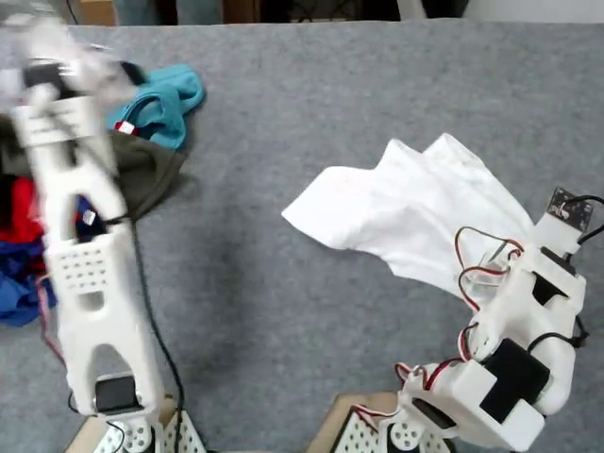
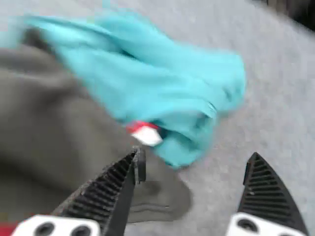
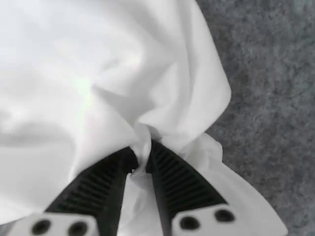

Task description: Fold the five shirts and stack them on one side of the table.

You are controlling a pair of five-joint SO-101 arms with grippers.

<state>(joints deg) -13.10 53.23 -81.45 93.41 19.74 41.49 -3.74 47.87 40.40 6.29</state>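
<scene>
right tool [image 3: 141, 166] pinching white shirt [image 3: 93, 73], table [image 3: 268, 83] beyond

Flat table [image 1: 283, 283] covered in mottled grey felt-like fabric, takes up nearly the whole high view. Same grey nap in the right part of the left wrist view [image 2: 285, 98] and down the right side of the right wrist view [image 3: 275, 98].

Far edge of table runs straight along the top of the high view. Beyond it is a narrow dark strip [image 1: 321, 9] with two brown wooden-looking panels [image 1: 94, 9] at upper left and a flat white patch [image 1: 528, 8] at upper right; can't tell what those are.

Two pale wooden boards [image 1: 354, 415] sit at the lower edge of the frame.

Light is soft and even, shadows on the fabric faint.
</scene>
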